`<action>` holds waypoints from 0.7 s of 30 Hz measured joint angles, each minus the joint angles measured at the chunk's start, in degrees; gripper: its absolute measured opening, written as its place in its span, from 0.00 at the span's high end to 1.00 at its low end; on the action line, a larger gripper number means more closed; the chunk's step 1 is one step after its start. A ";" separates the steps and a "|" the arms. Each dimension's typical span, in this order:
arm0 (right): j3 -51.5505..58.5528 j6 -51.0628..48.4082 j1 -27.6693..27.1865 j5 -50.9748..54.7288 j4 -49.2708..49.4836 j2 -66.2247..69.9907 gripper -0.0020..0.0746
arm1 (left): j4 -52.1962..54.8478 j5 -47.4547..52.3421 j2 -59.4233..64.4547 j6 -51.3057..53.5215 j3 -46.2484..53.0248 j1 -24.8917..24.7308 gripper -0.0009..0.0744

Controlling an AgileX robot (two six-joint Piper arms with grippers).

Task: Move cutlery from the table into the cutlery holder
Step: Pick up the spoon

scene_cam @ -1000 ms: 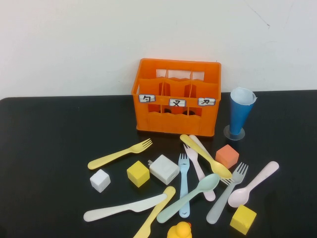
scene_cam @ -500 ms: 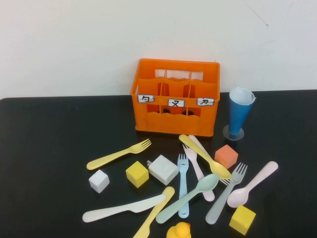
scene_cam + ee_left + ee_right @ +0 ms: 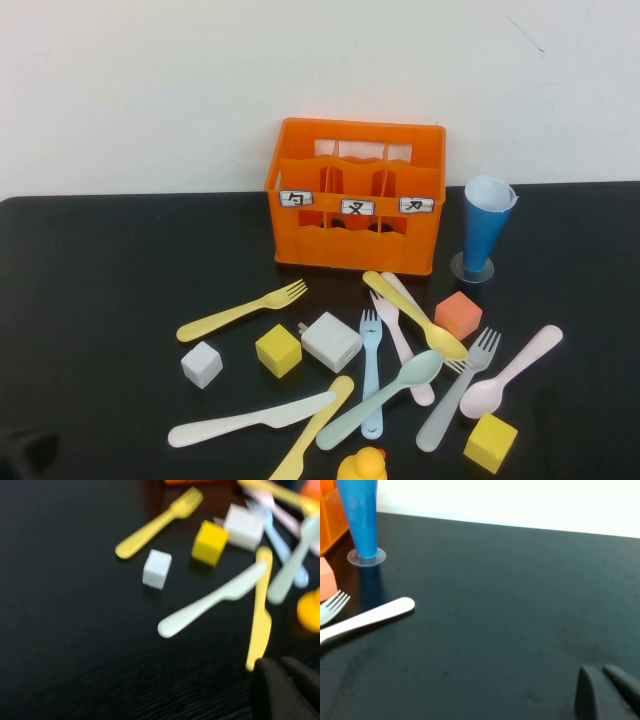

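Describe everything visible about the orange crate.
The crate is orange plastic, with slotted sides and inner dividers forming compartments that look empty. Three small white labels with black characters run across its front. It stands upright at the back of the table, near the wall, with the blue cup just to its right, apart from it. No cutlery touches it; the nearest, a yellow spoon, lies just in front. The left gripper and right gripper are both far from it.
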 joint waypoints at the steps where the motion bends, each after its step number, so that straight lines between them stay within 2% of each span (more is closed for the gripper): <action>1: 0.00 0.00 0.00 0.00 0.00 0.00 0.98 | 0.12 1.20 2.22 2.42 -1.57 0.00 0.99; 4: 0.00 0.00 0.00 0.00 0.00 0.00 0.98 | 0.64 3.05 8.48 9.16 -5.04 -1.28 0.99; 10: 0.00 0.00 0.00 0.00 0.00 0.00 0.98 | 4.37 4.65 18.92 14.01 -11.18 -10.04 0.94; 14: 0.00 0.00 0.00 0.00 0.00 0.00 0.98 | 10.17 5.79 28.43 15.22 -14.96 -17.01 0.75; 18: 0.00 0.00 0.00 0.00 0.00 0.00 0.98 | 17.22 4.99 38.74 17.84 -17.46 -24.00 0.50; 21: 0.00 0.00 0.00 0.00 0.00 0.00 0.98 | 22.36 1.87 44.89 18.70 -17.86 -28.04 0.43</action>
